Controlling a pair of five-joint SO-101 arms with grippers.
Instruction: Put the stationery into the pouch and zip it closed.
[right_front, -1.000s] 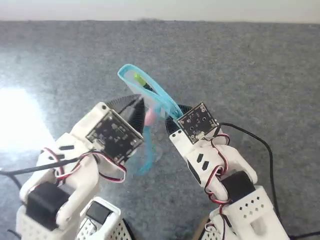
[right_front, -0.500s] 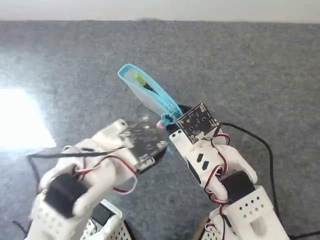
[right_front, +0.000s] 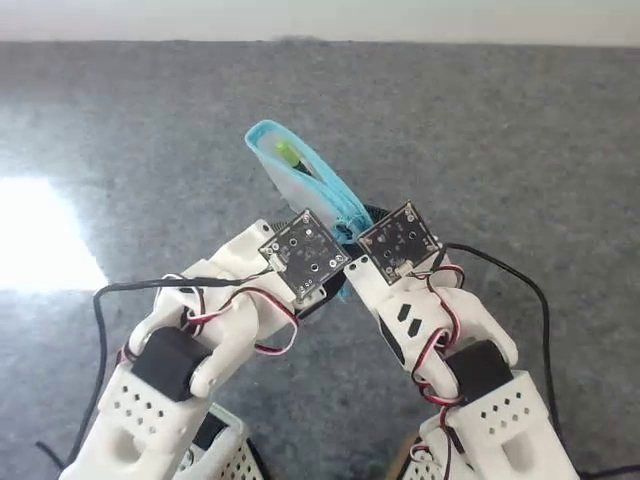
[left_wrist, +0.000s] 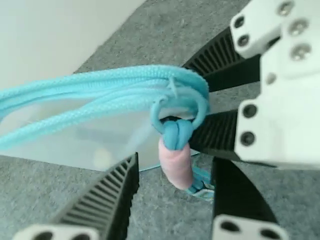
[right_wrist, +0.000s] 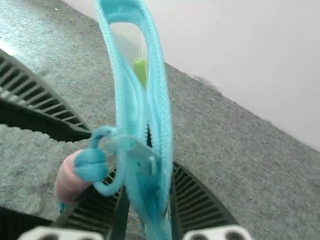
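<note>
A light-blue zip pouch (right_front: 300, 178) with clear sides is held up off the table, its long edge upward. A green item (right_front: 287, 153) shows inside near the far end, where the zip (right_wrist: 131, 30) gapes. My right gripper (right_wrist: 147, 202) is shut on the pouch's near end. The zip's blue cord loop (left_wrist: 176, 131) and pink pull tab (left_wrist: 176, 164) hang at that end. My left gripper (left_wrist: 175, 165) is open, one finger on each side of the pink tab, with gaps between tab and fingers. In the high view both wrists meet at the pouch's near end.
Grey carpet-like table surface (right_front: 480, 130) lies all around, with a pale wall along the far edge. A bright glare patch (right_front: 40, 230) sits at the left. Both arm bases (right_front: 480, 400) stand at the near edge.
My left arm has swung in from the left, bringing its gripper to the pouch's near end beside the right gripper. The pouch has shifted slightly right.
</note>
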